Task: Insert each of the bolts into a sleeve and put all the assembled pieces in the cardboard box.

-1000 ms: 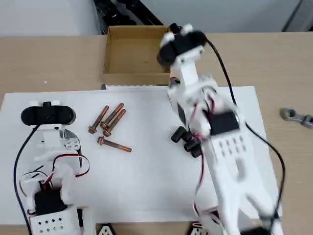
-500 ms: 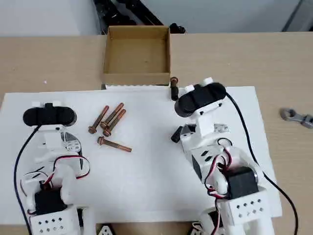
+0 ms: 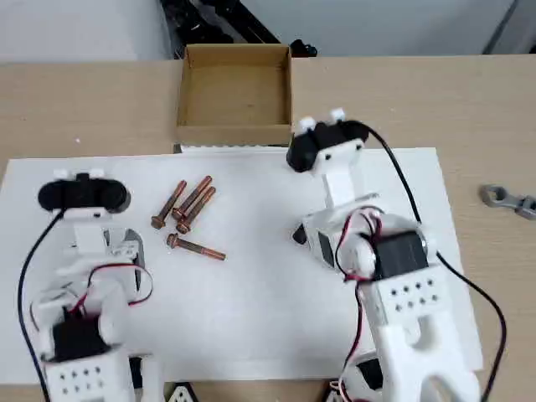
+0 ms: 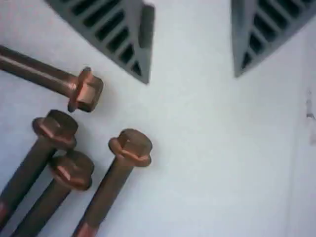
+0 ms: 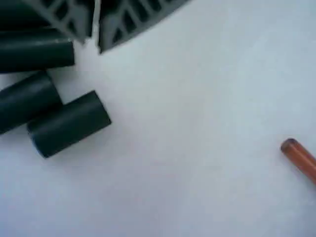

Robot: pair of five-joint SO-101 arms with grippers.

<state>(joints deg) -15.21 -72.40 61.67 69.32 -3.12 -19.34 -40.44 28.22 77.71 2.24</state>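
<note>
The left gripper (image 4: 190, 64) hangs open just beside the bunched bolts (image 4: 129, 145), and the right gripper (image 5: 96, 29) is pinched empty beside the sleeves (image 5: 69, 123), so a careless grab may catch two bolts or roll sleeves away.

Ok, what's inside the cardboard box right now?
Nothing visible: the cardboard box has a bare brown floor. Its near wall covers a thin strip of floor behind it.
</note>
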